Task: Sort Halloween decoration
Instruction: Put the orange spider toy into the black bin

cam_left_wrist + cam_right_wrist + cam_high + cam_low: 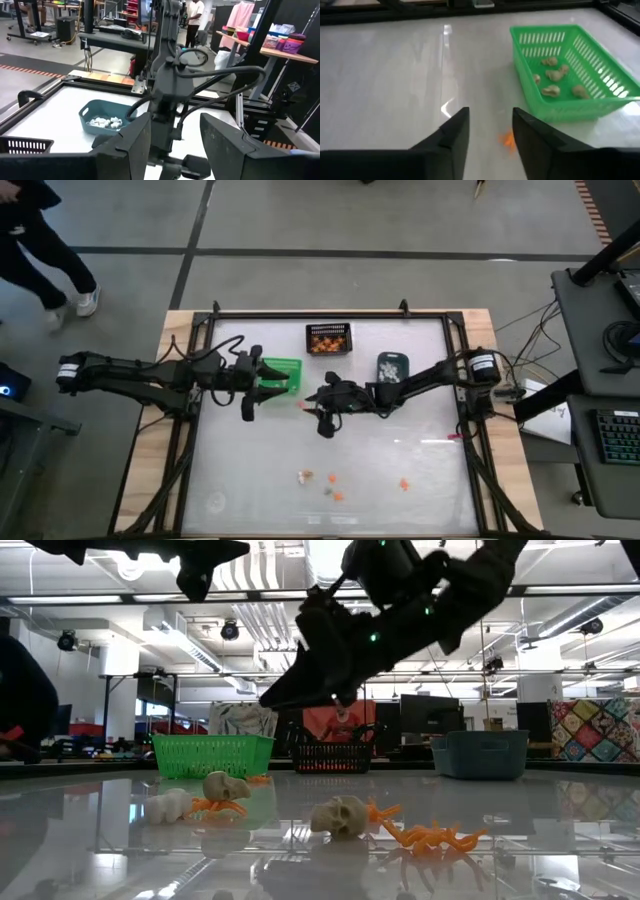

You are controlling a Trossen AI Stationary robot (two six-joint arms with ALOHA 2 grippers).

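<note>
Seen from overhead, I have both dark arms reaching in over the white tabletop (400, 470). My right gripper (312, 404) hovers near the table's middle; its wrist view shows the two dark fingers (456, 131) parted with nothing between them, and a small orange trinket (508, 140) lying on the surface just beyond them, beside the green slotted plastic basket (602, 107) that holds several tan trinkets (551, 91). My left gripper (268, 385) hangs over that green basket, its fingers (131, 145) partly open and empty. The black mesh bin (328, 338) holds orange pieces; the blue-grey tub (89, 117) holds white ones. Loose decorations, small skulls (340, 815) and orange spiders (432, 836), lie scattered near the table's front edge.
</note>
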